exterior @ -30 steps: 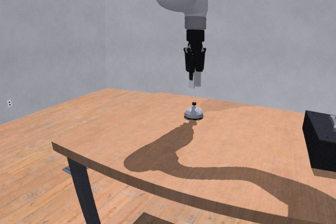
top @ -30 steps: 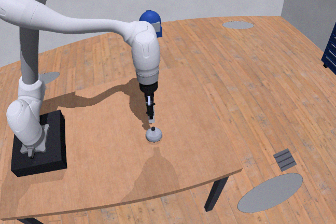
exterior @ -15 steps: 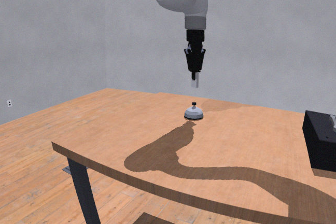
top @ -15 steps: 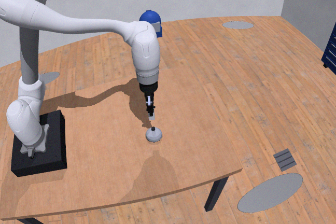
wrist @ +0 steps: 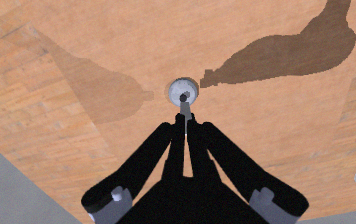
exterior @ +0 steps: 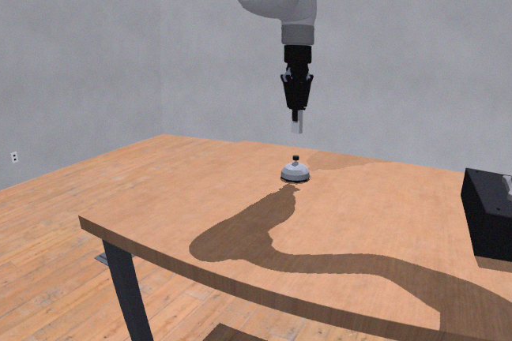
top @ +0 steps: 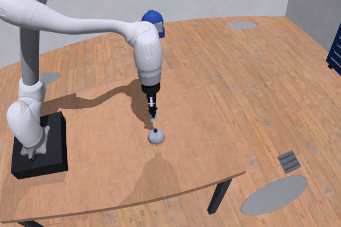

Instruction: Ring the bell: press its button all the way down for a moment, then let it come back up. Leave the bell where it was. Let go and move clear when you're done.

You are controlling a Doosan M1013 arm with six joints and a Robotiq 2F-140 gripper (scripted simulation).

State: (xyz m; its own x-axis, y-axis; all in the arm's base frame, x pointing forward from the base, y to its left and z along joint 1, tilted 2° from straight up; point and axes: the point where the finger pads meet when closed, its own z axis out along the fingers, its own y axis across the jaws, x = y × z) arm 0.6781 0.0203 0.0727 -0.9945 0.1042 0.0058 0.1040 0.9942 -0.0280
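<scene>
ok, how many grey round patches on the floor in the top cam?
3: a large grey patch right of the table's near leg, one far back, one partly behind the arm. Others may be hidden.

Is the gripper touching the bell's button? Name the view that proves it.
Apart. The exterior view shows the shut gripper hanging above the button of the bell, with bare wall visible between them.
</scene>
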